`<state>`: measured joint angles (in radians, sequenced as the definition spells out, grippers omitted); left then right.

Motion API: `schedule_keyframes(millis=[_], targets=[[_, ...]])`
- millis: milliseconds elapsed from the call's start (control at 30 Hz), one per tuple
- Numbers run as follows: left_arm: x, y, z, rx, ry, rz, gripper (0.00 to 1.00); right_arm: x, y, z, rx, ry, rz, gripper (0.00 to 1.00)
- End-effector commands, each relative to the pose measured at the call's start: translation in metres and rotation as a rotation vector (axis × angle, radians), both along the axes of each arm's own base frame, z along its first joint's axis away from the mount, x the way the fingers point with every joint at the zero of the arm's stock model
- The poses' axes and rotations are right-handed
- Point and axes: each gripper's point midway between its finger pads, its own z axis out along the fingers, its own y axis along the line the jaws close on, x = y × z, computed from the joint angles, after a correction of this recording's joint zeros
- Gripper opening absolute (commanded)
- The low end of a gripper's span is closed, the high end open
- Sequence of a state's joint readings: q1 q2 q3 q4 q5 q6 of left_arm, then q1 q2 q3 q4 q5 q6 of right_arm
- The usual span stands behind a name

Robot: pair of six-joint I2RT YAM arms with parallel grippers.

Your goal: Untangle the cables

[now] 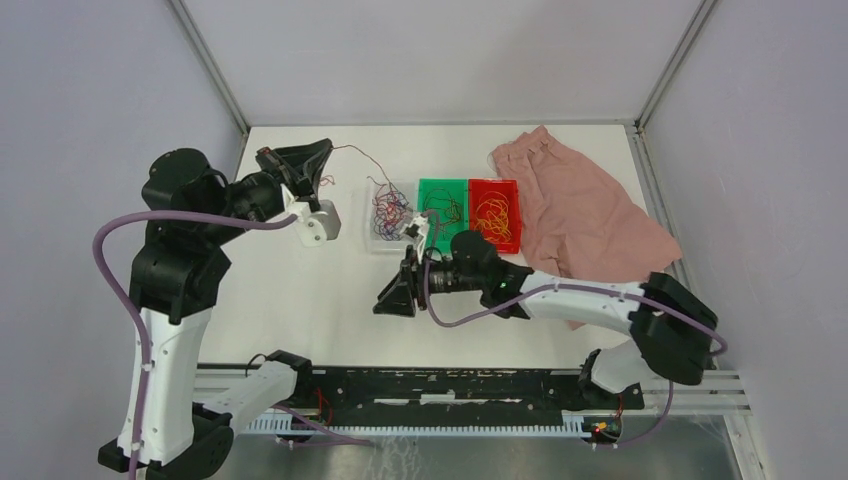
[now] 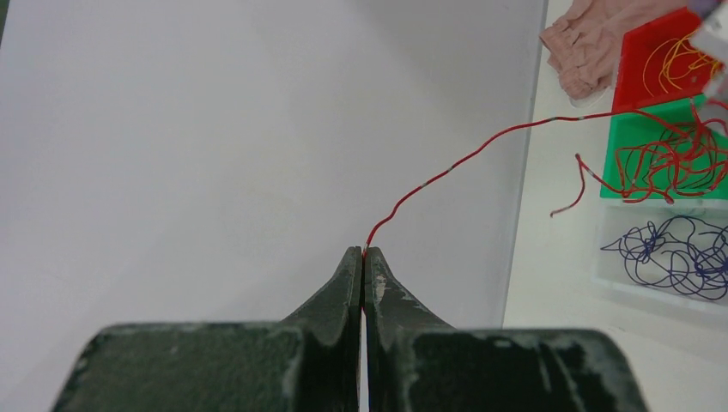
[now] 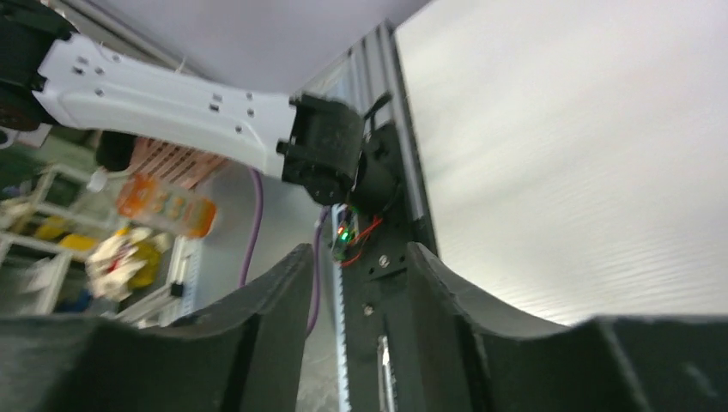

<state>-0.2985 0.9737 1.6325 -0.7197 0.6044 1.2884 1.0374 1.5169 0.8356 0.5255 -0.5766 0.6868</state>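
Observation:
My left gripper (image 1: 329, 149) is shut on the end of a thin red cable (image 1: 358, 155) and holds it up at the back left of the table. In the left wrist view the gripper's (image 2: 364, 254) jaws are pressed together on the red cable (image 2: 481, 146), which runs to a red tangle (image 2: 678, 159) over the green tray (image 2: 631, 129). Dark blue cables (image 1: 390, 208) lie in the clear tray (image 1: 372, 238). Orange-yellow cables (image 1: 492, 210) lie in the red tray (image 1: 494, 184). My right gripper (image 1: 384, 303) is open and empty, well above the table in front of the trays.
A pink cloth (image 1: 585, 215) lies at the back right, beside the red tray. The right wrist view shows my right gripper (image 3: 356, 257) facing the black rail (image 3: 378, 283) at the table's near edge and the left arm's white link (image 3: 163, 99).

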Motion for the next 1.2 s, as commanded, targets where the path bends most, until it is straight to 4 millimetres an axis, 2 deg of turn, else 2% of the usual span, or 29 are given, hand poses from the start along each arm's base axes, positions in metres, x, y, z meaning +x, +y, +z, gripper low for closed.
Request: schedule_keyframes(millis=[0, 100, 133, 167, 200, 300, 433, 533, 633, 733, 800, 900, 1167], targets=[[-0.013, -0.001, 0.008, -0.010, -0.040, -0.030, 0.03, 0.031, -0.034, 0.099, 0.148, -0.300, -0.204, 0.61], [-0.016, -0.003, 0.004, -0.011, -0.033, -0.044, 0.03, 0.044, -0.061, 0.142, 0.169, -0.402, -0.306, 0.78], [-0.016, -0.003, 0.004, -0.012, -0.033, -0.046, 0.03, 0.046, -0.069, 0.153, 0.178, -0.421, -0.322, 0.82], [-0.017, -0.004, 0.004, -0.014, -0.030, -0.050, 0.03, 0.048, -0.074, 0.161, 0.181, -0.434, -0.328, 0.95], [-0.018, -0.004, 0.004, -0.014, -0.030, -0.055, 0.03, 0.050, -0.078, 0.169, 0.184, -0.443, -0.332, 0.99], [-0.021, -0.006, 0.005, -0.017, -0.030, -0.071, 0.03, 0.050, -0.079, 0.181, 0.176, -0.484, -0.307, 0.99], [-0.026, -0.008, 0.006, -0.025, -0.028, -0.091, 0.03, 0.064, -0.074, 0.195, 0.179, -0.481, -0.339, 0.99], [-0.027, -0.009, 0.005, -0.025, -0.027, -0.100, 0.03, 0.071, -0.062, 0.219, 0.262, -0.446, -0.337, 0.99], [-0.028, -0.009, 0.004, -0.023, -0.028, -0.102, 0.03, 0.074, -0.046, 0.232, 0.304, -0.417, -0.302, 0.99], [-0.027, -0.009, 0.002, -0.023, -0.022, -0.103, 0.03, 0.070, -0.040, 0.250, 0.405, -0.441, -0.263, 0.99], [-0.027, -0.010, 0.001, -0.022, -0.019, -0.103, 0.03, 0.063, -0.036, 0.262, 0.462, -0.436, -0.220, 0.95], [-0.027, -0.010, 0.000, -0.020, -0.019, -0.103, 0.03, 0.051, -0.028, 0.271, 0.523, -0.385, -0.127, 0.83], [-0.024, -0.010, 0.002, -0.029, -0.026, -0.098, 0.03, 0.041, -0.004, 0.259, 0.646, -0.134, 0.054, 0.49]])
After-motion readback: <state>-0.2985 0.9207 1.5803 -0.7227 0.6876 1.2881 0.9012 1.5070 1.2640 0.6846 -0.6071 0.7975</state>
